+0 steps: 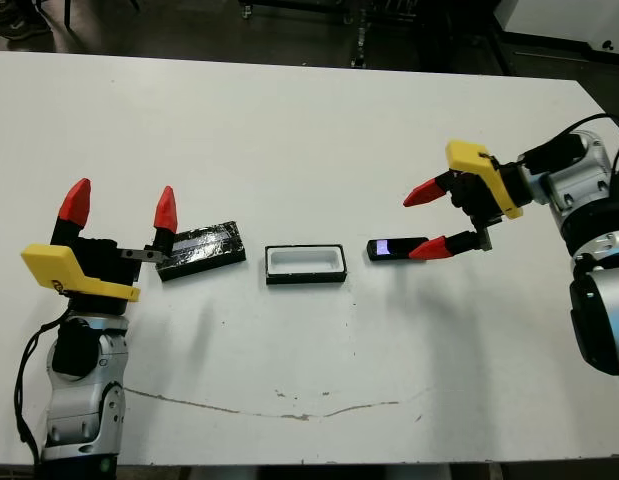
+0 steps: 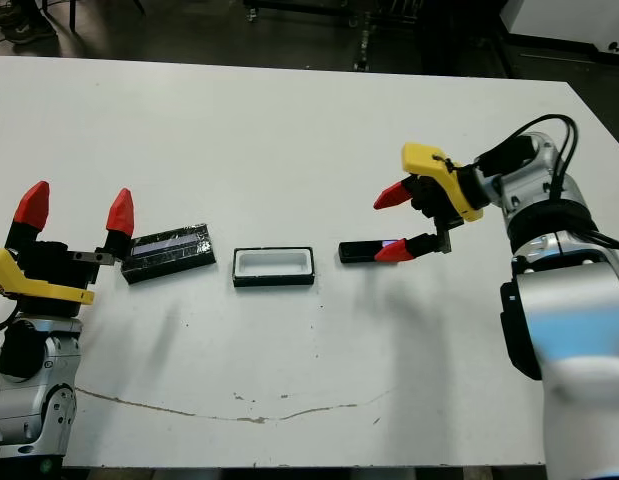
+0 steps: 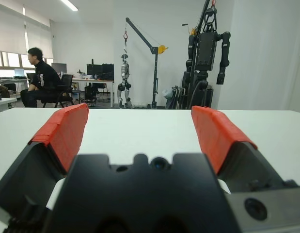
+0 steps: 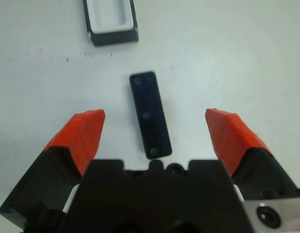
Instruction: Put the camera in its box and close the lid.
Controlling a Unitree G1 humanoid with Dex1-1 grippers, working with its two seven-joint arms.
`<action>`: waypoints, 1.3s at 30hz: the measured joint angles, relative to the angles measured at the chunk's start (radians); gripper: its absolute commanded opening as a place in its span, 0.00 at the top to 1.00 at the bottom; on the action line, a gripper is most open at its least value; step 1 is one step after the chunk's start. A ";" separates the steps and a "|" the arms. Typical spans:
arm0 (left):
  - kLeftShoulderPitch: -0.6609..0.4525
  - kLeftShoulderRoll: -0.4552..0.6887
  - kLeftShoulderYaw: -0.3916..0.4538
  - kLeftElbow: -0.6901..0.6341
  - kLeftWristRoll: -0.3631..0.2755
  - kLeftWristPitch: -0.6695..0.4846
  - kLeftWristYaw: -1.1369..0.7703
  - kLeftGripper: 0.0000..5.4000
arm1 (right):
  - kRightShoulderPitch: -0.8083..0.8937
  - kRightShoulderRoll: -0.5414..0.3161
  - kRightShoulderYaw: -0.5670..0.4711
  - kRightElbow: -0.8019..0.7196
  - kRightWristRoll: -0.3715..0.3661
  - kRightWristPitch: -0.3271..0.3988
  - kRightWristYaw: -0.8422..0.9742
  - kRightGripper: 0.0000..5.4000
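The camera (image 1: 392, 248), a slim black bar with a small lit patch, lies on the white table right of centre. The box (image 1: 306, 264), a black-walled tray with a white inside, sits just left of it, uncovered. Further left lies the lid (image 1: 201, 248), a glossy black slab with a pale stripe. My right gripper (image 1: 426, 221) is open and hovers over the camera's right end. In the right wrist view the camera (image 4: 150, 114) lies between its fingers (image 4: 84, 131), with the box (image 4: 111, 19) beyond. My left gripper (image 1: 121, 205) is open beside the lid's left end, holding nothing.
A thin dark scratch (image 1: 289, 412) runs along the table near its front edge. In the left wrist view a person (image 3: 40, 82) sits at a desk far beyond the table, with a hoist (image 3: 142, 43) and a hanging robot (image 3: 205, 46) behind.
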State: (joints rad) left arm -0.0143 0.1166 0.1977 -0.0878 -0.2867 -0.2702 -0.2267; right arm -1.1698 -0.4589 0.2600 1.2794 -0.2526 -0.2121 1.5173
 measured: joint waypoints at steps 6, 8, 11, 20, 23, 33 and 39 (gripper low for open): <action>0.000 0.000 0.000 0.000 0.005 0.002 0.005 0.00 | -0.001 0.019 0.008 0.000 -0.011 0.018 0.002 0.00; 0.000 0.000 0.000 0.000 0.008 0.002 0.005 0.00 | -0.001 0.022 0.008 0.000 -0.012 0.019 0.000 0.00; 0.000 0.000 0.000 0.000 0.010 0.002 0.004 0.00 | 0.001 0.023 0.007 0.000 -0.012 0.013 -0.014 0.00; 0.000 0.000 0.000 0.000 0.021 0.002 0.004 0.00 | 0.012 0.027 0.012 0.007 -0.021 0.016 -0.029 0.00; 0.000 0.000 0.000 0.000 0.025 0.001 0.005 0.00 | 0.018 0.031 0.011 0.009 -0.021 0.024 -0.036 0.00; 0.000 0.000 0.000 -0.001 0.020 0.001 0.004 0.00 | 0.034 0.031 0.030 0.010 -0.042 0.015 -0.074 0.00; 0.001 0.000 -0.001 -0.001 0.014 0.001 0.001 0.00 | 0.047 0.033 0.036 0.009 -0.042 -0.003 -0.082 0.00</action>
State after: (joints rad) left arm -0.0137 0.1165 0.1971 -0.0885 -0.2730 -0.2690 -0.2261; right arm -1.1224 -0.4264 0.2956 1.2885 -0.2950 -0.2148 1.4351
